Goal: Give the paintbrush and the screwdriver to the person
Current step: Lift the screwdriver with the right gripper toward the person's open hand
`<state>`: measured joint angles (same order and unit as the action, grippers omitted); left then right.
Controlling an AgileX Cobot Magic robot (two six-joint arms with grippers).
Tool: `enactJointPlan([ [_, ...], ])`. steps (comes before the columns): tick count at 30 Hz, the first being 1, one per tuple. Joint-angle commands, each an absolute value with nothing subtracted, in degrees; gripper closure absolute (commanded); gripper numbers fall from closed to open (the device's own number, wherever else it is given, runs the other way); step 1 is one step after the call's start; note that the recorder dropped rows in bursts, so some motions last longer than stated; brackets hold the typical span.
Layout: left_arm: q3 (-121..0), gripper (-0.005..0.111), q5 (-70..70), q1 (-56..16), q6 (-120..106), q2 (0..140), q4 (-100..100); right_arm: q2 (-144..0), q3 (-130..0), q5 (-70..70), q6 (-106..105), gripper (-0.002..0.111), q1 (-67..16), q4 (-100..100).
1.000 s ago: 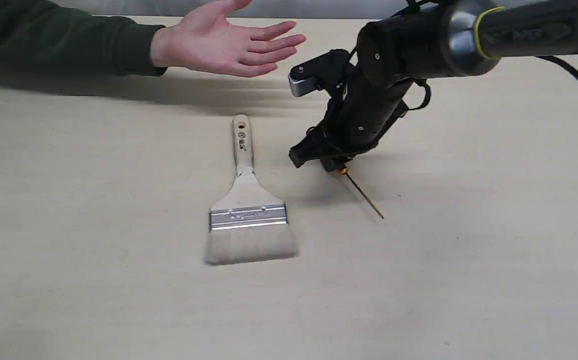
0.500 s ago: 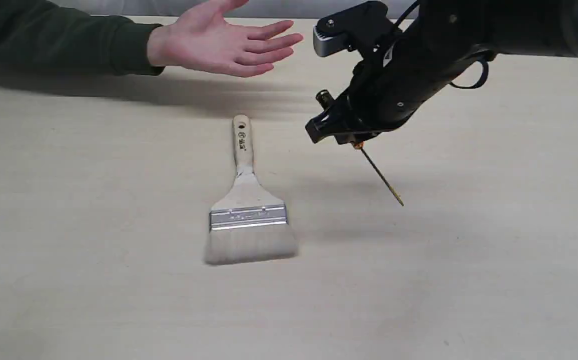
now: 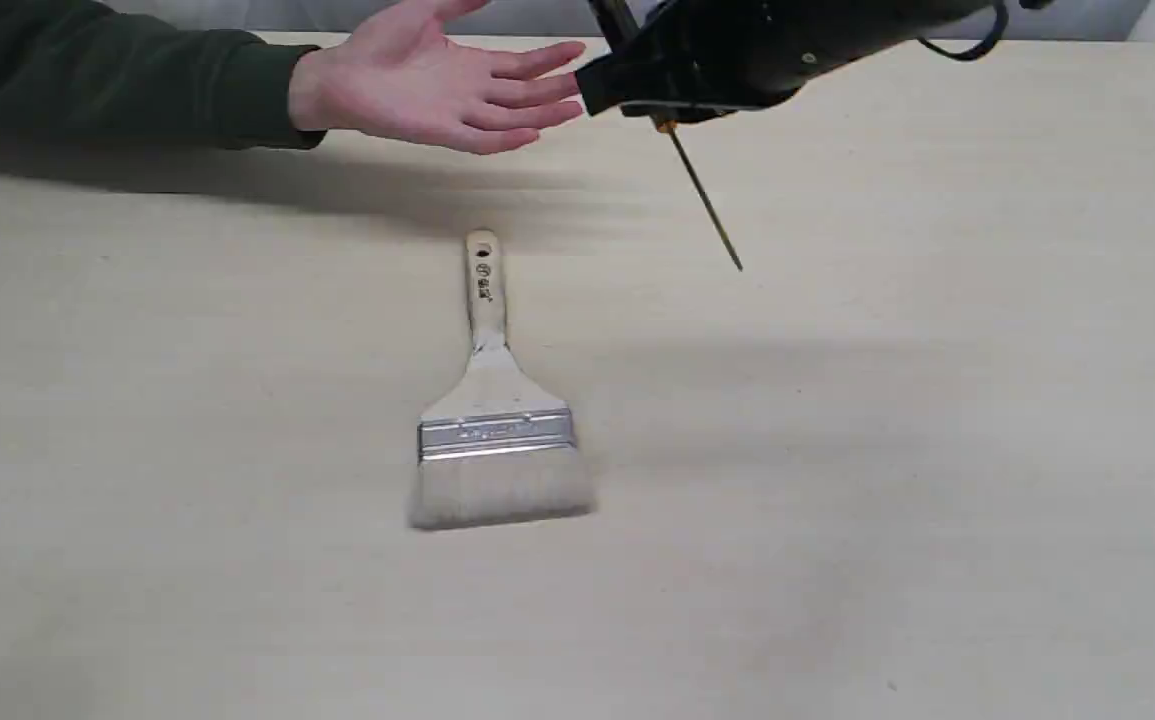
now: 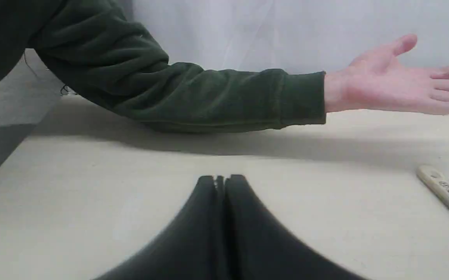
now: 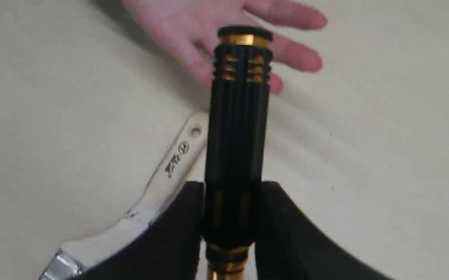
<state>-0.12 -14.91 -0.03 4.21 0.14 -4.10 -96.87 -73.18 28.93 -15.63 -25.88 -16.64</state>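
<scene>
**Screwdriver lifted toward the open hand**

The right gripper (image 5: pixel 232 186) has its two black jaws set narrowly, clamped on the lower part of the screwdriver's (image 5: pixel 238 116) black handle, just above the gold collar. In the exterior view the thin gold shaft slants down out of that gripper (image 3: pixel 632 90) and ends in the air, clear of the table (image 3: pixel 937 450). The capped end of the handle points toward the person's hand (image 5: pixel 208 23), whose fingertips are just beside the gripper; I cannot tell whether they touch.

The left gripper (image 4: pixel 220 179) is well above the table with its jaws pressed together and nothing between them.

By my count there are two grippers, one screwdriver (image 3: pixel 702 195), one paintbrush (image 3: pixel 492 400) and one outstretched hand (image 3: pixel 427 85) with a dark green sleeve (image 3: pixel 117 80).

A second ago the right gripper was down near the tabletop to the right of the brush handle, with the screwdriver's tip at or near the surface. Now it is up at the far edge of the scene and closer to the palm, with the tool carried along. The paintbrush has not shifted: it lies flat in the middle of the table, handle toward the hand and bristles away from it. The palm is open and facing up, much as before.
</scene>
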Motion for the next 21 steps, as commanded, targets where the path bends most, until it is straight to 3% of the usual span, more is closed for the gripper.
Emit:
enactJointPlan([
  [1,0.0,0.107,-14.2,-0.4,4.3,0.0,-4.0,-99.4,-77.8,28.1,-15.6,0.104,-27.6,-15.7],
  [21,0.0,0.107,-14.2,-0.4,4.3,0.0,-4.0,-122.2,-107.1,30.1,-9.2,0.104,-28.8,-11.1],
])
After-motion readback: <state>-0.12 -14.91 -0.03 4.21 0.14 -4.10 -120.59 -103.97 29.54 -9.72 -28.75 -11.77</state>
